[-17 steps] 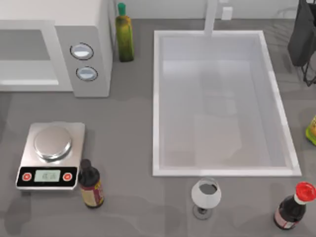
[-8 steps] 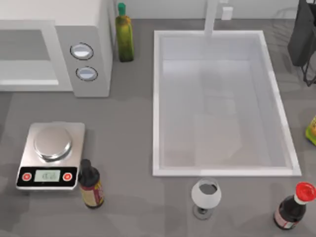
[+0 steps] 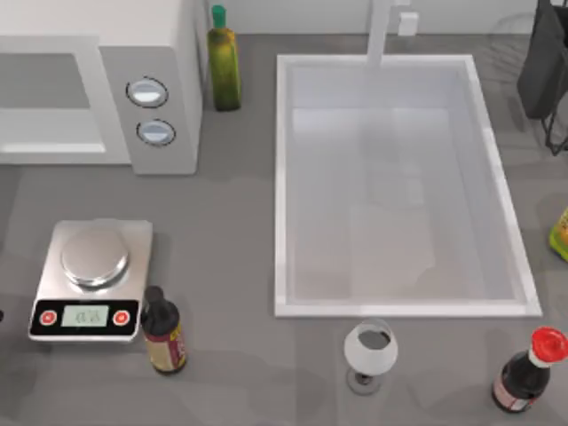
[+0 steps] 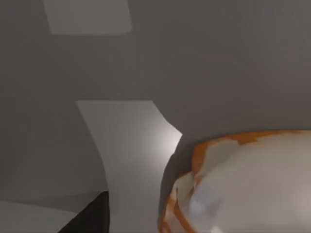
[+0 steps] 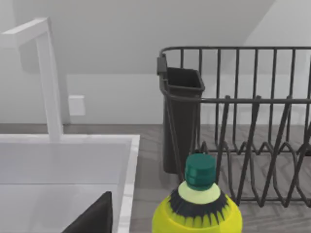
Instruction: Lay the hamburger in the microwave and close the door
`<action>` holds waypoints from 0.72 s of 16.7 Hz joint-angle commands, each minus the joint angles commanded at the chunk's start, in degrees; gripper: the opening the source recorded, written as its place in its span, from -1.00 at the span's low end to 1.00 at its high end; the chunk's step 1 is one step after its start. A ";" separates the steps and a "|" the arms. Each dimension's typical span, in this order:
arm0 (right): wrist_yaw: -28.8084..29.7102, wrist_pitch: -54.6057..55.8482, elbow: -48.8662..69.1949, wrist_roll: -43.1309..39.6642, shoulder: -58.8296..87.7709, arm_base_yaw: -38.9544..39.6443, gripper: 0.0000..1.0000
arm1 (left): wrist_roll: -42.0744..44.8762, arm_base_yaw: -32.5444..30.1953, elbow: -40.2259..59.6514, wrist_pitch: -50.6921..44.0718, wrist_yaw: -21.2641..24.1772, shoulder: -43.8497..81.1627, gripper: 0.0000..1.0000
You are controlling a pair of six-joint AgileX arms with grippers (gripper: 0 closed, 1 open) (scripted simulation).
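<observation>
The hamburger [image 4: 252, 189], a pale bun with an orange-brown rim, lies very close in the left wrist view on the grey countertop. A dark part of my left gripper [image 4: 92, 218] shows beside it, apart from the bun. The white microwave [image 3: 115, 98] stands at the table's back left, its two silver dials facing the front. Left of the dials is a white-framed greyish rectangle [image 3: 44, 80]; whether that is the door or the open cavity is unclear. A dark part of my right gripper [image 5: 92, 218] hangs near a yellow bottle [image 5: 197, 213] at the far right.
A steel kitchen scale [image 3: 91, 277] and a dark sauce bottle [image 3: 162, 330] stand front left. An olive oil bottle [image 3: 223, 60] is beside the microwave. The white sink [image 3: 284, 186] takes the middle. A wine glass [image 3: 369, 353], a red-capped bottle [image 3: 527, 371] and a dish rack [image 5: 252, 126] stand to the right.
A small dark sliver has come in at the top view's left edge beside the scale. Nothing else has moved.
</observation>
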 joint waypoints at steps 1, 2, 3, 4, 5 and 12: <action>0.00 0.00 0.00 0.00 0.00 0.00 1.00 | 0.00 0.00 0.00 0.00 0.00 0.00 1.00; 0.00 0.00 0.00 0.00 0.00 0.00 1.00 | 0.00 0.00 0.00 0.00 0.00 0.00 1.00; 0.00 0.00 0.00 0.00 0.00 0.00 1.00 | 0.00 0.00 0.00 0.00 0.00 0.00 0.85; 0.00 0.00 0.00 0.00 0.00 0.00 1.00 | 0.00 0.00 0.00 0.00 0.00 0.00 0.70; 0.00 0.00 0.00 0.00 0.00 0.00 1.00 | 0.00 0.00 0.00 0.00 0.00 0.00 0.55; 0.00 0.00 0.00 0.00 0.00 0.00 1.00 | 0.00 0.00 0.00 0.00 0.00 0.00 -0.51</action>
